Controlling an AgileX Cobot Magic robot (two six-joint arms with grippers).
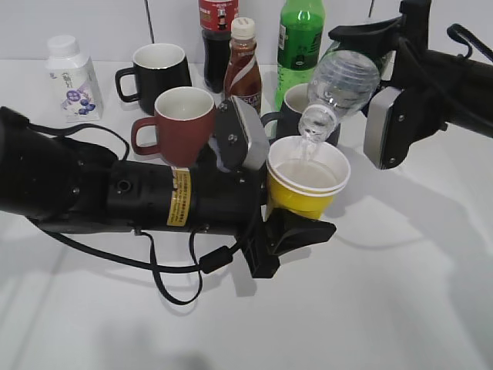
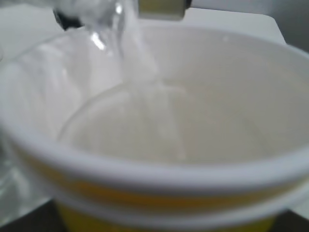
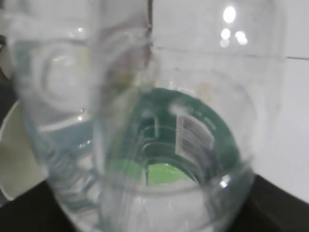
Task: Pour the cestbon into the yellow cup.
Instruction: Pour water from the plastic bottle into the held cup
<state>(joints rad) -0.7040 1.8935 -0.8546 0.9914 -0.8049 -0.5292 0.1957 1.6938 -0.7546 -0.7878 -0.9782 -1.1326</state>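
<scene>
The small yellow paper cup with the white rim (image 1: 307, 179) holds clear water, gripped by the left gripper (image 1: 271, 202); the capless clear plastic bottle (image 1: 339, 85) tilts neck-down just above it, clamped in the right gripper (image 1: 368, 73), water streaming into the cup.

Little print reads cleanly here.
We make out "SLA" on the brown bottle (image 1: 243, 65); the arm's yellow sticker (image 1: 179, 198) and the cestbon (image 3: 164, 140) barcode stay illegible.

white table (image 1: 400, 308), mugs (image 1: 181, 123), bottles (image 1: 243, 65)
</scene>
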